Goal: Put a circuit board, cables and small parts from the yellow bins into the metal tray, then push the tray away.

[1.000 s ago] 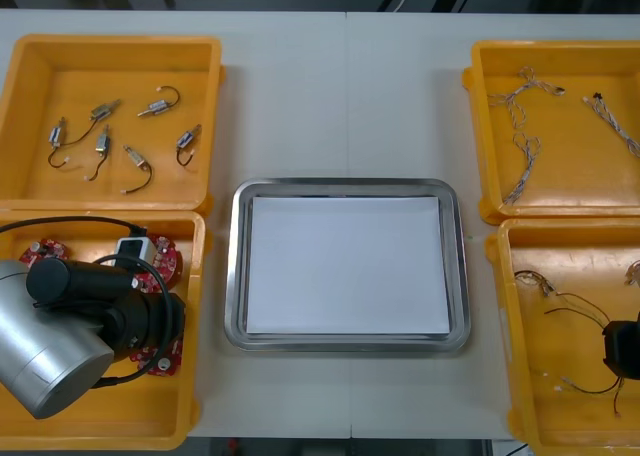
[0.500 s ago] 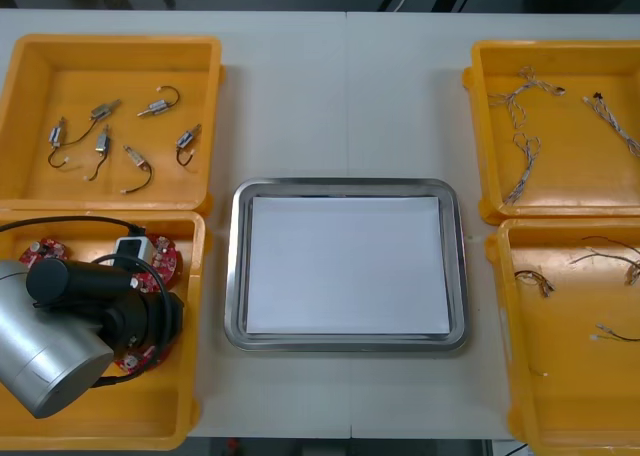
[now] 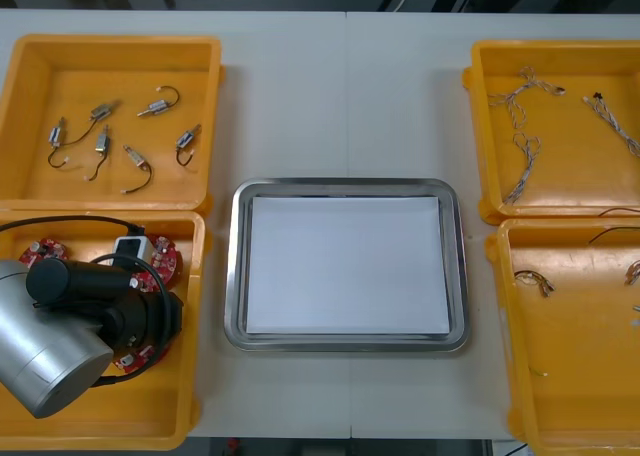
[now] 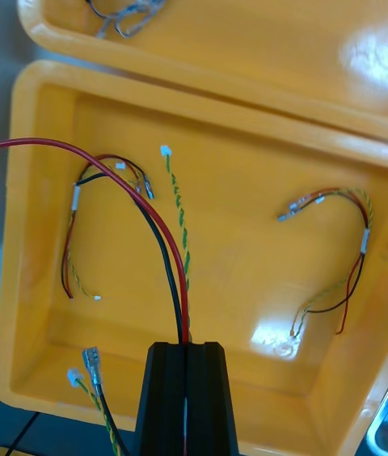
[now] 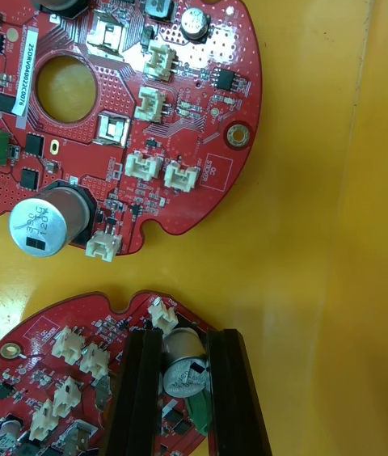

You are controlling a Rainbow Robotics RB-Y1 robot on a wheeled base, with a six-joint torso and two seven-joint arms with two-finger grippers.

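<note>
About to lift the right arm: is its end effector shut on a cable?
Yes, the right end effector has its fingers closed on a red and black cable above a yellow bin.

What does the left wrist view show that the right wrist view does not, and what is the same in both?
Left wrist view: two round red circuit boards, the left gripper shut on a metal cylinder of the nearer board. Right wrist view: loose cables, the right gripper shut on a red and black cable. Both: black fingers over a yellow bin floor.
</note>
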